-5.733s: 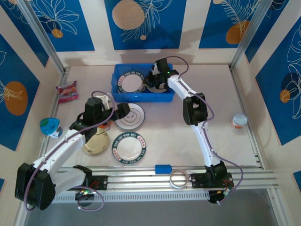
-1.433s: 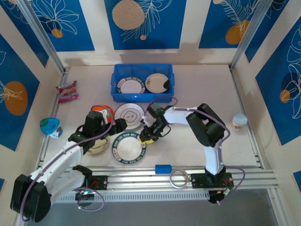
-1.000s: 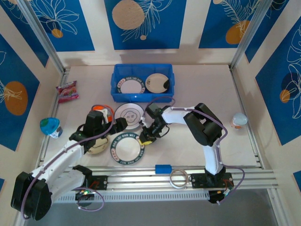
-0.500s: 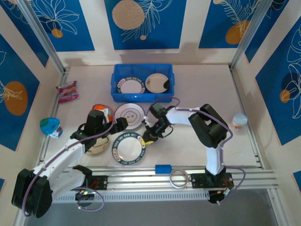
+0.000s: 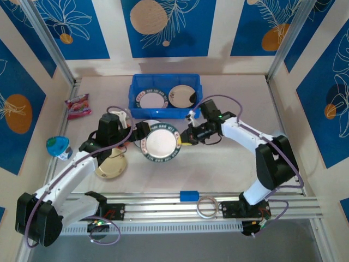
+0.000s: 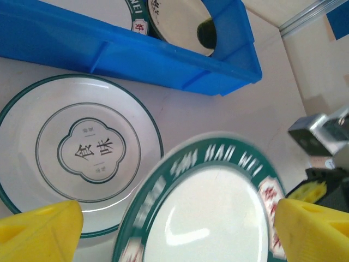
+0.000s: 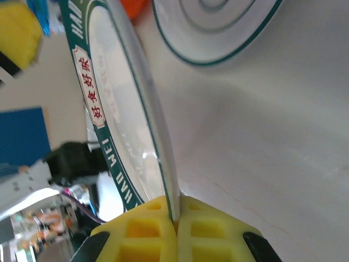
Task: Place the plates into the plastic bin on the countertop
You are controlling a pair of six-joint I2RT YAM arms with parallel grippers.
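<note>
Your right gripper [image 5: 184, 140] has lifted the green-rimmed plate [image 5: 160, 143], pinching its edge; left gripper [image 5: 143, 132] fingers are spread apart. Blue bin [image 5: 165, 113], upper middle, holds a cream plate [image 5: 180, 96] and a second green plate [image 5: 151, 100].

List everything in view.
Bin: one, blue, far middle of the countertop.
Green-rimmed plate: one, white, in the bin, left.
Pale plate: one, cream, in the bin, right.
Drawn plate: one, white with green lines, flat before the bin.
Held plate: one, white with green lettered rim, raised, overlapping the drawn plate.
Cream plate: one, near left.
Packet: one, pink, far left.
Teal item: one, left edge.
Block: one, blue, on the rail.
Ring: one, pale, on the rail.
Left gripper: one, yellow-tipped, open, beside the held plate.
Right gripper: one, yellow-tipped, shut on the held plate's rim.
</note>
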